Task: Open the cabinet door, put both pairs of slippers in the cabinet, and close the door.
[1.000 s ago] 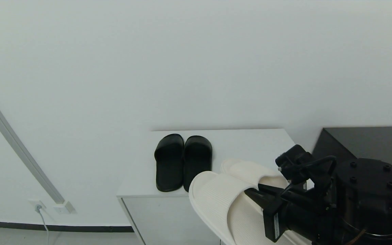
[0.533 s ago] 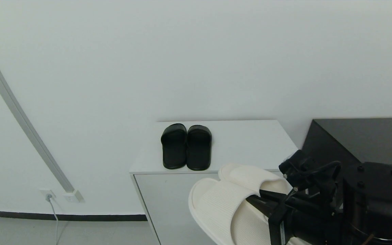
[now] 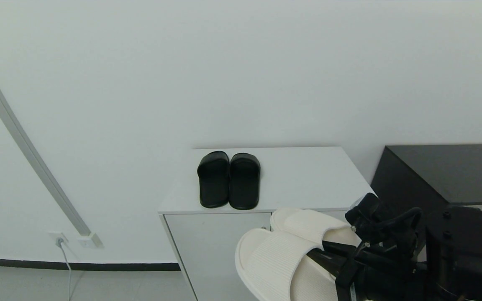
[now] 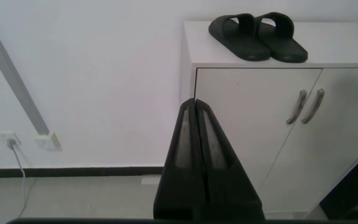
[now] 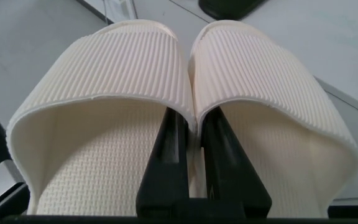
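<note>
white slippers [image 3: 283, 255] pinched in the right claw [image 5: 193, 127]; black slippers [image 3: 229, 179] atop cabinet [image 3: 308, 175].

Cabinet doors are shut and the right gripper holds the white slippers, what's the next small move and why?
Probably bring the left gripper to a door handle: it is shut and empty, both doors are closed, and the right gripper clamps the white slippers.
</note>
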`<state>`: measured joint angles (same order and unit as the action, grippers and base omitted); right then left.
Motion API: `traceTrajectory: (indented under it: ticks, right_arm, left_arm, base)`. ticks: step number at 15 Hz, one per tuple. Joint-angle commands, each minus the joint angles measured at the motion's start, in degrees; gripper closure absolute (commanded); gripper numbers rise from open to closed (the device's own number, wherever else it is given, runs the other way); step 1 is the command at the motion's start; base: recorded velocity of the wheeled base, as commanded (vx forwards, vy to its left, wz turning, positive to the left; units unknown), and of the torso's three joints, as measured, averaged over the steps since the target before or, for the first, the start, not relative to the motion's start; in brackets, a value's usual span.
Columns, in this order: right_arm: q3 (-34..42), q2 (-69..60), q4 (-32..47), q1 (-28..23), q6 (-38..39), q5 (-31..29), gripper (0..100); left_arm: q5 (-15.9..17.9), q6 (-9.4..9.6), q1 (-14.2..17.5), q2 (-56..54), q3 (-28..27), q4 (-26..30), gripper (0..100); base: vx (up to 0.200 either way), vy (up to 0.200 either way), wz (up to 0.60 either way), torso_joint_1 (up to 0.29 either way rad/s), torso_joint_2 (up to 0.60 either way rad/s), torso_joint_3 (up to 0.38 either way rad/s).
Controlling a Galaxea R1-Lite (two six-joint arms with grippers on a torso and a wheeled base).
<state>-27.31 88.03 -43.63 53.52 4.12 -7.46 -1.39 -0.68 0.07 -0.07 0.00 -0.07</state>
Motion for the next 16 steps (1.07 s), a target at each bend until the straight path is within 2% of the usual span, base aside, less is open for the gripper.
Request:
traceTrajectory:
  ticks: [1,5,15,16]
  right_arm:
    - [0.06,0.13,-0.05,0.10,0.01,-0.01,100]
    - [0.06,0.21,-0.05,0.10,0.01,0.17,100]
    - [0.50,0.21,-0.23,0.10,0.10,0.17,100]
    - [0.50,0.30,-0.32,0.18,0.10,0.17,100]
  left_arm:
    - [-0.02,-0.02,0.01,0.07,0.00,-0.01,100]
    - [-0.02,-0.02,0.01,0.07,0.00,-0.01,100]
    - [0.07,-0.20,0.01,0.07,0.00,-0.01,100]
    - [0.07,-0.11,0.01,0.07,0.00,-0.01,0]
  base:
    - [0.000,0.000,0.00,0.000,0.00,0.000]
    - [0.000,0.000,0.00,-0.020,0.05,0.027]
    - [0.000,0.000,0.00,-0.178,0.42,0.232]
    - [0.000,0.000,0.00,-0.227,0.55,0.305]
